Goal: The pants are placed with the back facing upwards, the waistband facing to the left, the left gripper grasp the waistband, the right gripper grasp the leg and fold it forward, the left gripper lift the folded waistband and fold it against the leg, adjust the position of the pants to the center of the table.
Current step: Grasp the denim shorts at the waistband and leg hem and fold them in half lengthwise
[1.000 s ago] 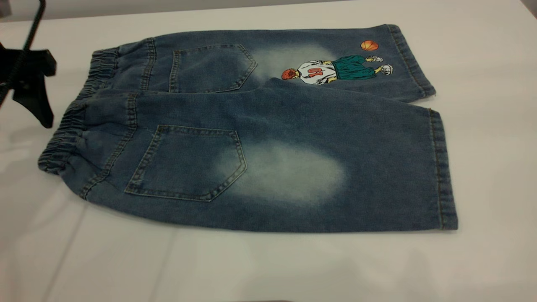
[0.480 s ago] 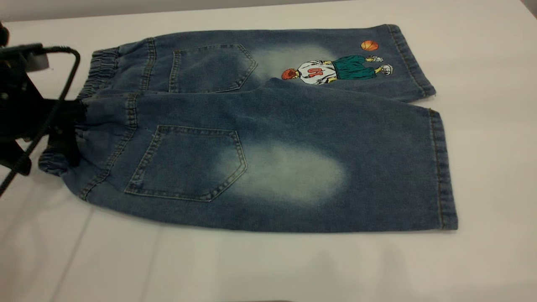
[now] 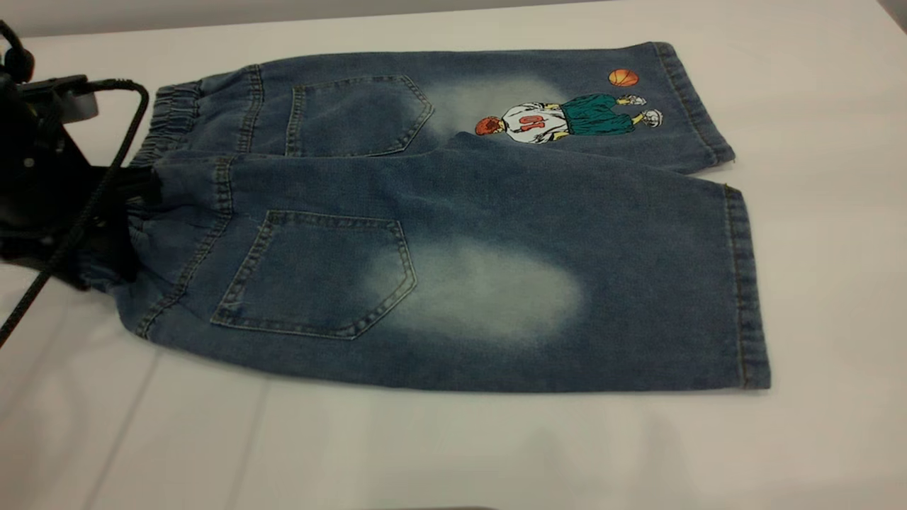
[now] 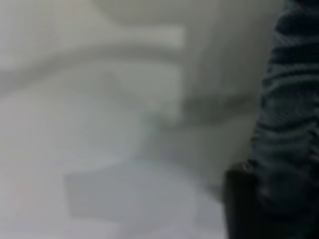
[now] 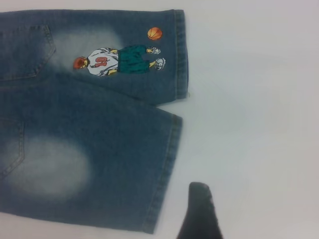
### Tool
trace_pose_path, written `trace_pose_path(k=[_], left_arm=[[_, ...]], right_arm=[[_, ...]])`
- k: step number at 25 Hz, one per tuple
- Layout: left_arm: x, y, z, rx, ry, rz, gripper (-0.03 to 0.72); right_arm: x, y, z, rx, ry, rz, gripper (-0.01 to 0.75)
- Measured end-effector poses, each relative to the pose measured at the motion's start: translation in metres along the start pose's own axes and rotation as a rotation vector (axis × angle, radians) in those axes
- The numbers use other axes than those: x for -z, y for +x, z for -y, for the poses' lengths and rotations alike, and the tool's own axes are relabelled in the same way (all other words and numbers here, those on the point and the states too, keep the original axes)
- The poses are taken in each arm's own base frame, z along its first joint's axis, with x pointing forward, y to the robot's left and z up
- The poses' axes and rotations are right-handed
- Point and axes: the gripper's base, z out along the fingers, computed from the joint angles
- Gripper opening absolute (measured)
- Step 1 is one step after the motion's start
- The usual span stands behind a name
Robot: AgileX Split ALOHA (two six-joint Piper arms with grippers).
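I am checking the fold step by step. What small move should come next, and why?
Probably the right gripper should go down to the plain leg's hem. The left gripper is already at the waistband, the pants lie flat, and the right one hovers beside the hem.

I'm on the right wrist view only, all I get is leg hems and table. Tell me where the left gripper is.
Observer: The left gripper is at the waistband of the pants, on the end that belongs to the near leg.
Operator: Say whether the waistband is off the table.
Observer: Its far stretch lies gathered on the table; the near end is hidden behind the gripper.
Operator: Report whether my arm shows in the exterior view.
Observer: No, the right gripper is nowhere in that view.
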Motion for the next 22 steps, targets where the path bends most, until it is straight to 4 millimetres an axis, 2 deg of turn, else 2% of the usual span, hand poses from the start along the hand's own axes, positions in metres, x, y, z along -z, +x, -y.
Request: trace_pose_path(k=[1,2,9,16,18,22], left_arm=[[0.000,-0.001,0.002,0.001,0.006,0.012,0.146],[0.000,-0.002,0.003,-0.001,0.009,0.020,0.104],[0.013,-0.005,0.019,-0.063,0.029,0.066,0.090],[0.046,-0.021,0.045,-0.184,0.071,0.165,0.090],[0.050,-0.024,0.048,-0.193,0.073,0.168,0.090],[0.051,-0.025,0.048,-0.196,0.068,0.159,0.090]], right_arm=[[0.000,0.000,0.000,0.001,-0.005,-0.001,0.458],[-0.001,-0.001,-0.001,-0.001,-0.011,-0.004,0.458],[-0.019,-0.022,-0.004,0.002,-0.062,-0.091,0.458],[-0.083,-0.023,-0.004,-0.070,-0.179,-0.357,0.458],[-0.103,-0.020,-0.004,-0.088,-0.223,-0.434,0.458],[-0.130,-0.013,-0.002,-0.124,-0.266,-0.553,0.458]])
